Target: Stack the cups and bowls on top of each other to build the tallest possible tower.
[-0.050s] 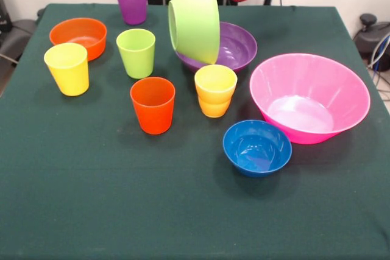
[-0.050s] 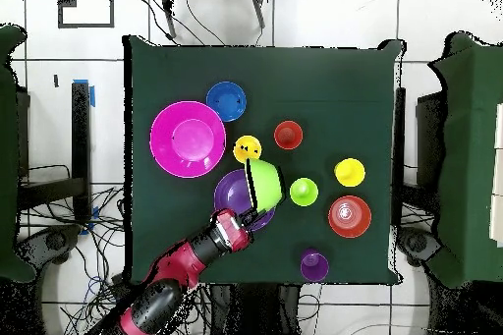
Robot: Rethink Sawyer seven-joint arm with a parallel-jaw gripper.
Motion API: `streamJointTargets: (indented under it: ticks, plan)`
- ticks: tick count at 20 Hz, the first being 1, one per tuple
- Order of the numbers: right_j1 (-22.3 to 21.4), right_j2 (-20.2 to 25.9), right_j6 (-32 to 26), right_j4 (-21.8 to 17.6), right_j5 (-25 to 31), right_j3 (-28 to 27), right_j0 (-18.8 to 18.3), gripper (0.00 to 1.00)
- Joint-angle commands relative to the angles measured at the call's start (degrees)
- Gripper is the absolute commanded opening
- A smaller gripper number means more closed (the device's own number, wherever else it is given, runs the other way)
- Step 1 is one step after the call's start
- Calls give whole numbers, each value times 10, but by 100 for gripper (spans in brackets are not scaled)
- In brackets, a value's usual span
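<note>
Nearest us in the front view we see the small blue bowl (image 1: 256, 147), upright on the green tablecloth (image 1: 183, 223), with the very large pink bowl (image 1: 309, 97) just beside it, further back. Middle row: orange-red cup (image 1: 153, 105) and yellow-orange cup (image 1: 215, 91), both upright, slightly apart. Further along we note the yellow cup (image 1: 67, 68), the lime green cup (image 1: 136, 52), the orange bowl (image 1: 78, 37) just behind the yellow cup, and the purple cup (image 1: 132, 2) at the far edge.

The lime green bowl (image 1: 195, 21) is lifted and tipped on its side, mouth facing the pink bowl's side, its lower rim hanging over the purple bowl (image 1: 234, 47); we cannot tell if the two touch. The red arm's gripper (image 2: 257, 215) sits at the green bowl's far rim, over the purple bowl. Front view shows the wrist and the dark fingers at the bowl's top rim. The bowl hangs tilted in the air at the gripper, so we read it as pinched by the rim. Overhead agrees: the green bowl (image 2: 264, 181) overlaps the purple bowl (image 2: 234, 194), right at the arm's tip.
</note>
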Motion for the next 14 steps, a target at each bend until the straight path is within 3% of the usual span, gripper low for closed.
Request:
streamJointTargets:
  ticks: [1, 14]
  plan:
    - [57, 43, 183, 32, 47, -122, 1, 0]
    - [68, 30, 208, 13, 55, -131, -1, 0]
